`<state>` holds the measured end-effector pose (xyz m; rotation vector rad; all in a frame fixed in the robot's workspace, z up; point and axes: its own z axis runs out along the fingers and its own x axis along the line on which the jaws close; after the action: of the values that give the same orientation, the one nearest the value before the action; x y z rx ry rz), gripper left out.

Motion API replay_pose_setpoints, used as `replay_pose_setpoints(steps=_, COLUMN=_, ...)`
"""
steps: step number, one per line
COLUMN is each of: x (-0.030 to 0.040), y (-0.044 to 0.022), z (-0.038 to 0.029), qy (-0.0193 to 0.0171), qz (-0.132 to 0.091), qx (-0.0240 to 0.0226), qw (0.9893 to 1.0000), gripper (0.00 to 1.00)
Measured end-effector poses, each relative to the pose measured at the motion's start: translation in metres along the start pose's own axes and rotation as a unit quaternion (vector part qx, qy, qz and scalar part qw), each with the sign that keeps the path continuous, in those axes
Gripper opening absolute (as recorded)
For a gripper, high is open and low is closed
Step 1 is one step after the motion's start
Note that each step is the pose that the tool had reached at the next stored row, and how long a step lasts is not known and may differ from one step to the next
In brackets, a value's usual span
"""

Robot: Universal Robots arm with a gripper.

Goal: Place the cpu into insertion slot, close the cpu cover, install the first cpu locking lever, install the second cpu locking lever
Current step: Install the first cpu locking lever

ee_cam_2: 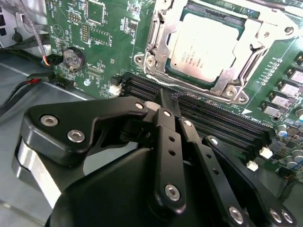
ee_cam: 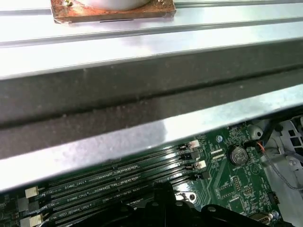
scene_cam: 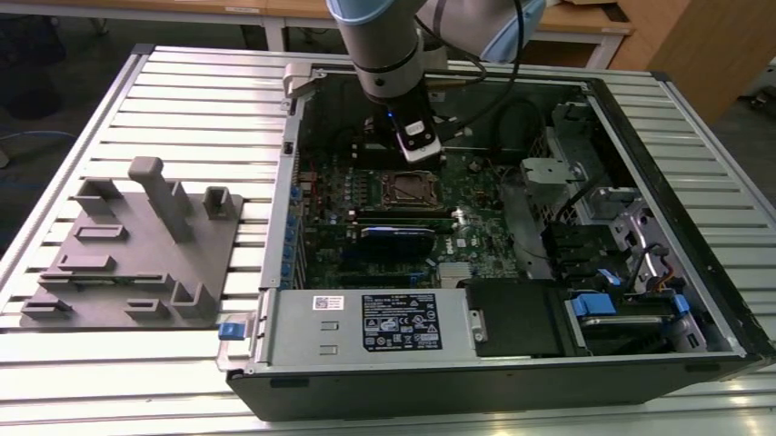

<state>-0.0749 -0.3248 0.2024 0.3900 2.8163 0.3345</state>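
Chip (ee_cam_2: 206, 45) was found seated under closed cover (ee_cam_2: 158, 42), gripper (ee_cam_2: 165, 104) was held shut and empty at its 12 o'clock in the exterior view, and the latching step was judged in hand, precise placement required.

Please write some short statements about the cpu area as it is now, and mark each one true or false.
1. The cpu lies in the insertion slot. True.
2. The cpu cover stands raised. False: it lies flat over the cpu's edges.
3. The gripper holds the cpu. False: it is shut, empty and apart from the cpu.
4. A round coin battery sits on the green board. True.
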Motion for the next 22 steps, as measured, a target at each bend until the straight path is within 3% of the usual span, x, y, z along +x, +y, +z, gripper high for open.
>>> replay_pose_setpoints(steps=1, x=0.0, y=0.0, z=0.0, qy=0.001, qz=0.0, qx=0.0016, qw=1.0, gripper=0.1)
replay_pose_setpoints(steps=3, x=-0.0001, y=0.0001, z=0.0005, qy=0.0052, qz=-0.001, qx=0.0096, qw=0.9999, gripper=0.1)
replay_pose_setpoints(steps=8, x=-0.001, y=0.0004, z=0.0016, qy=0.025, qz=-0.002, qx=0.0333, qw=0.9991, gripper=0.1)
replay_pose_setpoints(steps=14, x=-0.001, y=0.0004, z=0.0016, qy=0.0306, qz=-0.001, qx=0.0376, qw=0.9988, gripper=0.1)
replay_pose_setpoints(steps=22, x=-0.0031, y=0.0027, z=-0.0066, qy=0.0309, qz=-0.001, qx=0.0379, qw=0.9988, gripper=0.1)
